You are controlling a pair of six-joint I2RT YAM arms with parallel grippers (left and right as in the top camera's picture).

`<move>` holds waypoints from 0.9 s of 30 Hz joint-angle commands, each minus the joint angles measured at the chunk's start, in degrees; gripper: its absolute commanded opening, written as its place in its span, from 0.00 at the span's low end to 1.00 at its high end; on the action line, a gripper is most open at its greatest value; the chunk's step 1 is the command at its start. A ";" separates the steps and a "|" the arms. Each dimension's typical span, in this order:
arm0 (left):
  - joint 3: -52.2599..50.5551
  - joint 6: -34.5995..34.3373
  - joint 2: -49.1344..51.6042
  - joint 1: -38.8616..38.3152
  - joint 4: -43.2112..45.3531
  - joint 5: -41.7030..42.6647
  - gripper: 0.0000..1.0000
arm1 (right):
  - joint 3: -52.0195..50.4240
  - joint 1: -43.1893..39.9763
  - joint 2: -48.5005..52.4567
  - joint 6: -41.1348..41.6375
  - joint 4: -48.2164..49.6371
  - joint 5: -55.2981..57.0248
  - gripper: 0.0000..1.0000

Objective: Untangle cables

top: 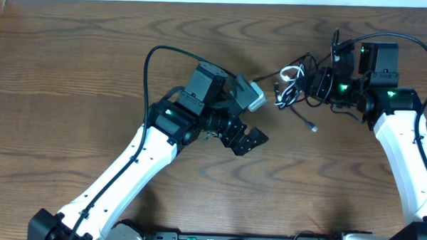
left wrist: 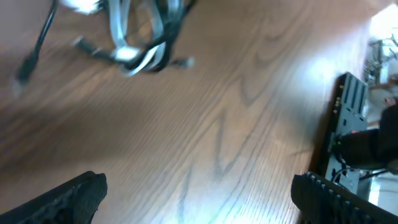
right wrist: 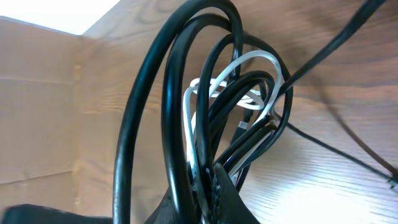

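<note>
Right gripper [right wrist: 208, 186]: was clamped on cables [right wrist: 205, 99], likely as an anchor.
Left gripper [top: 250, 120]: was held wide open, empty, nearby, likely for pulling.

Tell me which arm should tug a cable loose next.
Left. The left gripper is open, empty and facing the cables; the right gripper is shut on them, anchoring the bundle.

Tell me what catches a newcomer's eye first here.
A knot of black and white cables fills the right wrist view, pinched in the shut right tool, right of centre above the table. The left tool hangs wide open over bare wood beside the bundle.
</note>
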 commanded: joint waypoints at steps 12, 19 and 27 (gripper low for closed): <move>1.18 4.81 -0.24 -7.06 10.91 -24.26 1.00 | 1.18 0.35 -0.46 8.74 6.34 -20.92 0.01; 1.18 4.81 0.15 -7.26 15.15 -28.24 1.00 | 1.18 1.86 -0.46 9.49 6.32 -25.33 0.01; 1.18 4.79 1.75 -7.26 14.27 -28.24 0.80 | 1.16 2.38 -0.46 9.75 6.34 -26.56 0.01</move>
